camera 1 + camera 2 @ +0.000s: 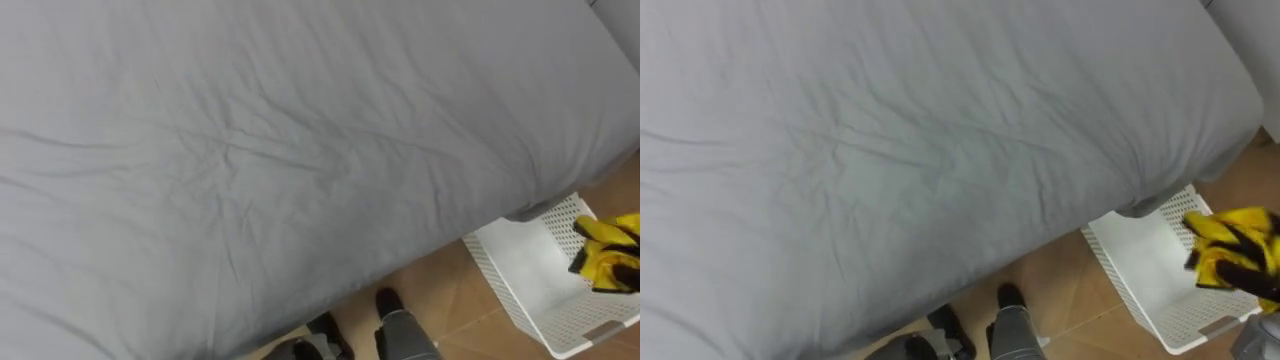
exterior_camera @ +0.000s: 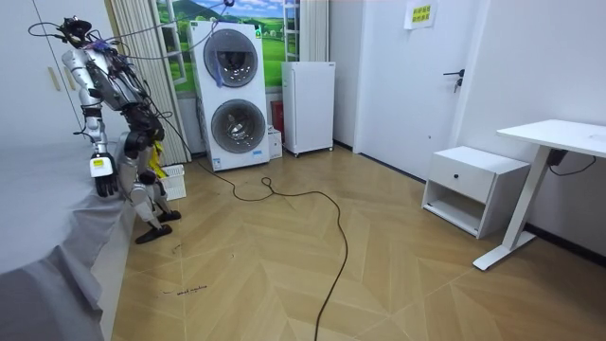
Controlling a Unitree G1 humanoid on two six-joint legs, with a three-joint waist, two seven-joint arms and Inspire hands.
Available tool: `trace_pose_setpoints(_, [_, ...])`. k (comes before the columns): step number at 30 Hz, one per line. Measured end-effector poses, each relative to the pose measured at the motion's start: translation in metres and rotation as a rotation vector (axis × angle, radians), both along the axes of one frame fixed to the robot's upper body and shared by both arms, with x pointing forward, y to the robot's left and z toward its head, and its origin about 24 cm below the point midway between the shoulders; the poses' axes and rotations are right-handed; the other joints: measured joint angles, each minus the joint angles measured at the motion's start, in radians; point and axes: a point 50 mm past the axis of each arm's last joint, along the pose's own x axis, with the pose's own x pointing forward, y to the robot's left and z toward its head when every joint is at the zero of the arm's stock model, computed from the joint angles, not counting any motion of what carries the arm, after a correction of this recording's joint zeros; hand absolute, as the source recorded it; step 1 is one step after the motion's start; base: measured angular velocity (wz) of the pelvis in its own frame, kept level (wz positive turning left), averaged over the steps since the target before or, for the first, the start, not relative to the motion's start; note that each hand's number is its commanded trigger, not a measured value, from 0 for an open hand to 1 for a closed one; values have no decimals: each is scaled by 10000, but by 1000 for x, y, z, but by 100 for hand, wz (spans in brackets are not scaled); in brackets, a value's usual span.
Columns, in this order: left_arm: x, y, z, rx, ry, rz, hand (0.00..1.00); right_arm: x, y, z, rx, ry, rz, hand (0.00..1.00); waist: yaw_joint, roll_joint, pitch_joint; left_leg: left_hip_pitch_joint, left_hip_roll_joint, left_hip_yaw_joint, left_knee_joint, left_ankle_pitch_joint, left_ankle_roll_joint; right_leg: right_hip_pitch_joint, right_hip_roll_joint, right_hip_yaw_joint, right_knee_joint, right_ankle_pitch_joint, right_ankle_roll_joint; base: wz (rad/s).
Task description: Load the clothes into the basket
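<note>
Fingers of the right hand [image 1: 1243, 270] are opening round a bunched yellow garment [image 1: 1225, 228] at the lower right edge of the eye views, the dark fingertips lying across the cloth's lower folds. The garment is hanging over the right part of a white perforated laundry basket [image 1: 1115, 270], which is sitting on the wooden floor [image 1: 1070, 290] in the lower right corner of the frame. Whether the cloth is touching the basket's inside I cannot tell. The basket's upper end is tucking just under the overhanging edge of the bed. Beyond it, a grey bed sheet [image 1: 300, 150] is spreading over the rest of the frame, from the lower left up to the upper right, lightly creased near the centre.

At the left side of the room view the robot is standing close against the bed's edge, leaning a little over it. Its left hand [image 2: 105, 178] is hanging by the sheet at mid-left; it is fully open. Farther back, in the upper centre, a stacked washer and dryer [image 2: 232, 95] is standing beside a small white fridge [image 2: 309, 106], and a white bedside cabinet [image 2: 473, 185] and a white desk [image 2: 554, 133] are standing at the right.
</note>
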Motion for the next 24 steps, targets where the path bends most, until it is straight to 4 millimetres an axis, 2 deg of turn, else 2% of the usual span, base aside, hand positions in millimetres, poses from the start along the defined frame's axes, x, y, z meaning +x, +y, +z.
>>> trace_pose_setpoints(6, [0, 1, 0, 41, -101, -58, 0, -7, -2, -2, -135, 217, 91, 0, -28, -32, 20, 2, 8, -90, 52, -3, -1, 65, -6, -80, -12, -3, -5, 3])
trace_pose_setpoints(17, [-6, 4, 0, -24, -256, 538, 0, -29, -5, -11, -224, 781, -156, 0, -101, -224, 117, 336, 24, -111, 31, -21, -29, 419, -1, -97, -36, -27, -24, 0])
trace_pose_setpoints(23, [-9, 7, 1, -156, -387, 779, 0, -36, -2, -18, 64, 716, -615, 0, -39, -331, 83, 896, 35, -345, -158, -57, -138, 1169, -7, -321, -401, -54, -47, 6])
trace_pose_setpoints(24, [-10, 8, 1, -133, -372, 719, 0, -37, -1, -19, 123, 695, -677, 0, -40, -377, 97, 990, 19, -386, -210, -49, -150, 1287, -25, -376, -451, -54, -48, 18])
